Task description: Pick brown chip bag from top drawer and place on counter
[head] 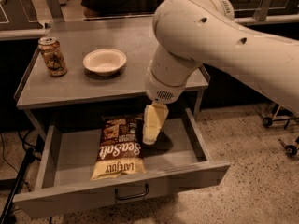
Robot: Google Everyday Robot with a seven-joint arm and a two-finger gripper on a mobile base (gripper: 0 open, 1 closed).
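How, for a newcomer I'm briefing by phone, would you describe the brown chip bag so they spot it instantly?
Find the grey counter and the open top drawer beneath it. The brown chip bag lies flat inside, next to the gripper. It is dark brown with white "Sea Salt" lettering, unlike the can and bowl above.

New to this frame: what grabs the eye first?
The bulky white arm fills the upper right, its gripper down in the open top drawer beside the brown chip bag lying flat there. On the counter above sit a drink can and a white bowl.
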